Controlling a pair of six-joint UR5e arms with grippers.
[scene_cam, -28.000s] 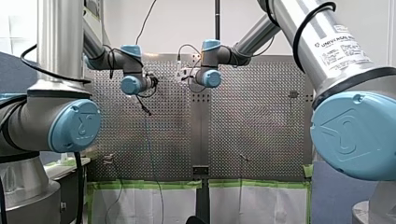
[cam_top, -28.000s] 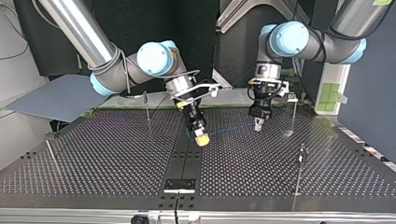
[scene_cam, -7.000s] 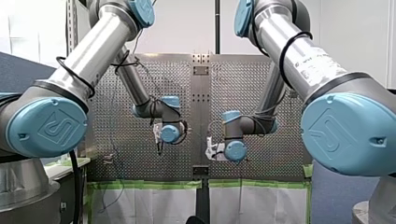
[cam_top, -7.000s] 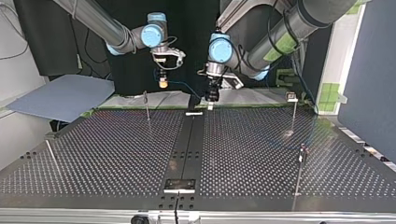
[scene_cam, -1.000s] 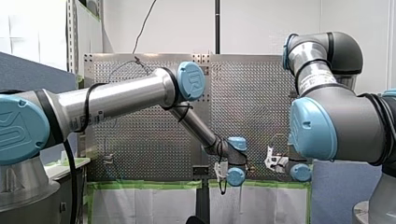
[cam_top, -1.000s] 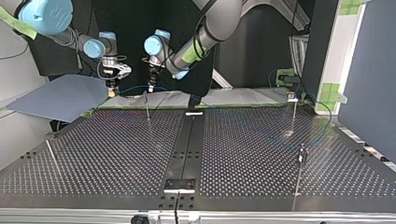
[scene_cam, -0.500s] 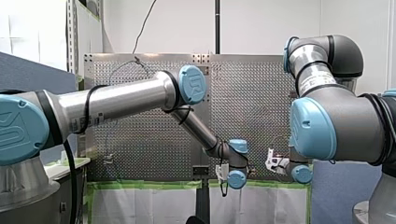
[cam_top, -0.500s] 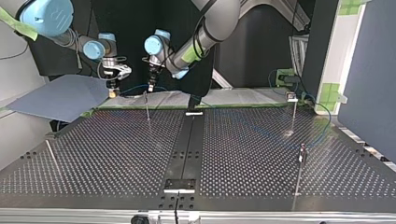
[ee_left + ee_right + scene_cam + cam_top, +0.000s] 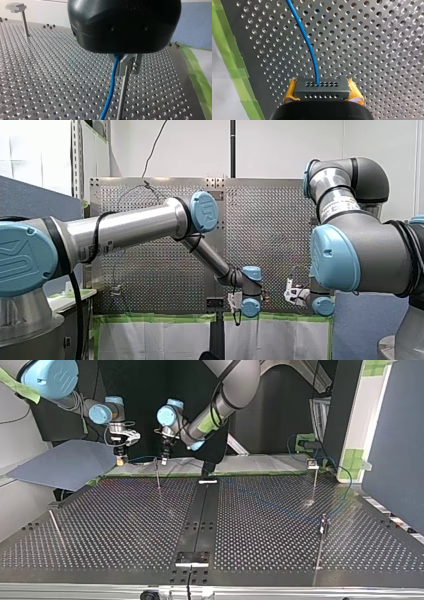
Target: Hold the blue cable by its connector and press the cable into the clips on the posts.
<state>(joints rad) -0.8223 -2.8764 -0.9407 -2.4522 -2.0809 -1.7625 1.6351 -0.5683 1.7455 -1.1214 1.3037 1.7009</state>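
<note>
Blue cable drops from my left claw beside a post.

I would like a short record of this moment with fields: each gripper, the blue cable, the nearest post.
my right gripper: shut on the connector, yellow pads at both its sides
my left gripper: at the top of the post, blue cable hanging from under it
blue cable: runs from the connector to my left gripper
post: upright, close beside the blue cable
pressed in yet: cannot tell
</note>
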